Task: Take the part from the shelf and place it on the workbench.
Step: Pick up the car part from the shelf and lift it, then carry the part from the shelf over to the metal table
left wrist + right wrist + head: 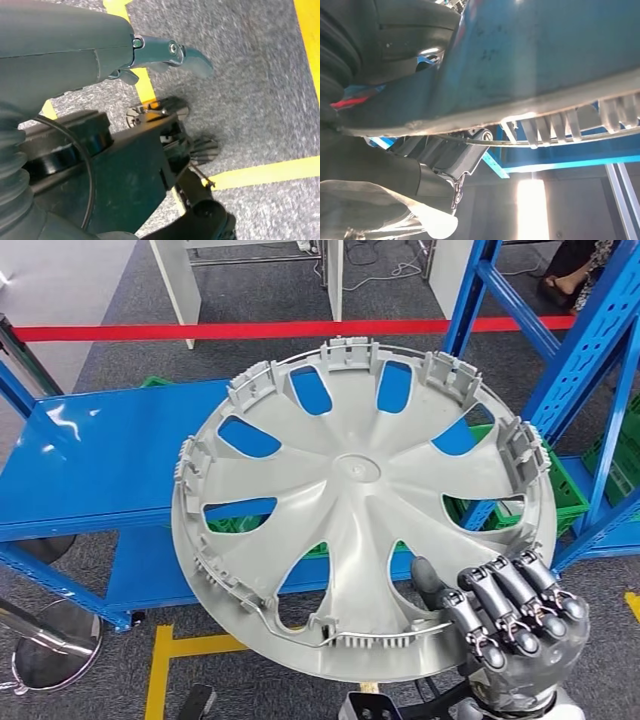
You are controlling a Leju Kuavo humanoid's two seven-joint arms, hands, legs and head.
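Note:
The part is a large silver wheel cover (355, 500) with spoke-shaped openings and clips around its rim, seen from its inner side. It is held up tilted in front of the blue shelf board (106, 460). My right hand (513, 625) grips its lower right rim, with the fingers across the inner face and the dark thumb behind the cover. In the right wrist view the cover's rim (546, 60) crosses the picture, with my right hand's fingers (444, 155) on its inner side. My left hand (113, 50) hangs over the grey floor, one finger stretched out, holding nothing.
Blue shelf uprights (604, 370) rise at the right, with green crates (566, 495) on the low shelf behind the cover. A red barrier belt (226, 330) crosses above the floor beyond. Yellow floor marking (162, 665) and a round metal base (53, 645) lie at lower left.

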